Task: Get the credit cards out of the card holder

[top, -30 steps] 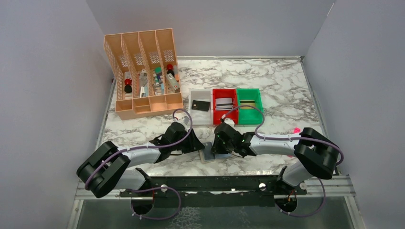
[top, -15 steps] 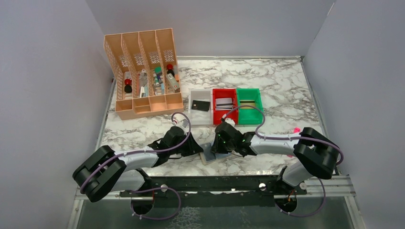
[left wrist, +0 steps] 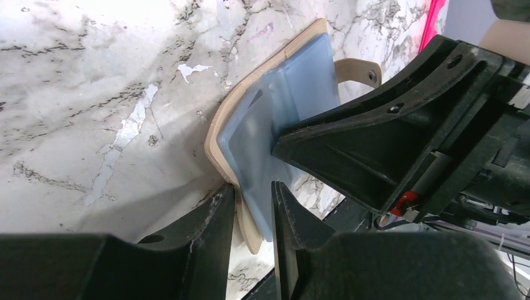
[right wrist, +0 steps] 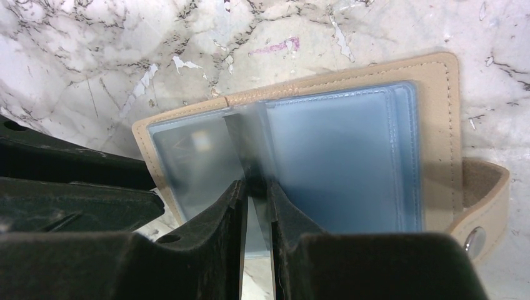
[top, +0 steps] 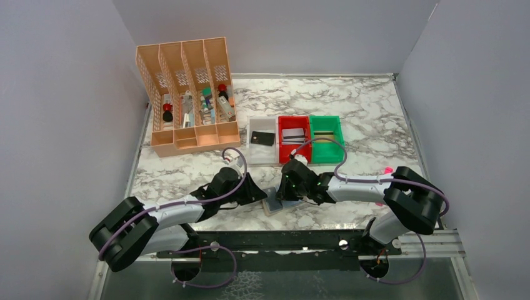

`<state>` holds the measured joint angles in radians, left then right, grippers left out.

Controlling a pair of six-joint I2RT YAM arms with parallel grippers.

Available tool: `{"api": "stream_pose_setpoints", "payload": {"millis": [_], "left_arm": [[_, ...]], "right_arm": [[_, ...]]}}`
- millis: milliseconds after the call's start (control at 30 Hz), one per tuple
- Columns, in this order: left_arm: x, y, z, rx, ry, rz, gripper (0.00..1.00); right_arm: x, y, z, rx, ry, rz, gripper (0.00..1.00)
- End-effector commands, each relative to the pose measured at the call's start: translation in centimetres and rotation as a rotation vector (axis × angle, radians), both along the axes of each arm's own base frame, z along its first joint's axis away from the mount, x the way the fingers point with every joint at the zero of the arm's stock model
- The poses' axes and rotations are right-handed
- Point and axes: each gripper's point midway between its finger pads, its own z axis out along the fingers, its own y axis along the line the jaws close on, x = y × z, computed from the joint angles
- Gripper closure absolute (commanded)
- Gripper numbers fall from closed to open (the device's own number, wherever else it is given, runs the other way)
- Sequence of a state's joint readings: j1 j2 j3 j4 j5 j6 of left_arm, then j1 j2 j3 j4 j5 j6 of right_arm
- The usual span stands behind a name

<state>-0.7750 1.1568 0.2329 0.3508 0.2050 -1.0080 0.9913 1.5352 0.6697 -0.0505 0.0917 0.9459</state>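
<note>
1. Tan-edged card holder (top: 274, 201), on the table (top: 375, 112) between the arms, had its border between the left gripper's still-open fingers.
2. Its inner sleeve (right wrist: 248, 140) was pinched by the right gripper (right wrist: 256, 200); steadied, it could be searched.

Seen from above, the holder (top: 272, 205) barely peeks out: one grey-blue corner, the rest buried under the left gripper (top: 261, 195) and right gripper (top: 286, 194). The organizer (top: 187, 94) slots hold bits too small to name. Beside the right arm, a pink thing (top: 388, 169) shows only its tip. In the left wrist view, the right gripper's body covers the holder's far panel, and the near corner drops behind the fingers (left wrist: 212, 240). In the right wrist view, the middle sleeve (right wrist: 250, 150) is a blur and the snap tab (right wrist: 487, 200) is half hidden. Whether the sleeves hold anything can't be told.
</note>
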Motion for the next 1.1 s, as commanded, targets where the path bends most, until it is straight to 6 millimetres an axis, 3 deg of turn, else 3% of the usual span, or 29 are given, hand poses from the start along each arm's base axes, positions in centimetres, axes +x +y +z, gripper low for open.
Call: {"api": "stream_pose_setpoints", "payload": {"millis": [0, 200, 333, 567, 700, 833, 1067], "left_arm": [[-0.3, -1.8, 1.7, -0.092, -0.018, -0.056, 0.71], [-0.1, -1.7, 1.8, -0.098, -0.029, -0.037, 0.85], [0.1, -1.6, 2.2, -0.105, -0.049, -0.025, 1.00], [0.3, -2.0, 3.5, -0.125, -0.087, -0.048, 1.00], [0.4, -2.3, 4.2, -0.139, -0.101, -0.056, 1.00], [0.5, -2.6, 4.7, -0.150, -0.108, -0.063, 1.00], [0.7, -2.8, 5.2, -0.158, -0.120, -0.065, 0.98]], "right_arm": [[-2.4, -3.8, -5.0, -0.175, 0.108, 0.000, 0.76], [-2.2, -3.4, -4.6, -0.161, 0.100, 0.011, 0.76], [-1.6, -2.4, -2.7, -0.115, 0.044, 0.057, 0.72], [-0.5, 0.1, 3.2, 0.016, -0.116, 0.196, 0.58], [-1.1, 1.5, 5.1, 0.098, -0.155, 0.297, 0.53], [-2.0, 2.4, 5.4, 0.152, -0.151, 0.360, 0.51], [-3.0, 3.0, 3.7, 0.163, -0.087, 0.408, 0.50]]}}
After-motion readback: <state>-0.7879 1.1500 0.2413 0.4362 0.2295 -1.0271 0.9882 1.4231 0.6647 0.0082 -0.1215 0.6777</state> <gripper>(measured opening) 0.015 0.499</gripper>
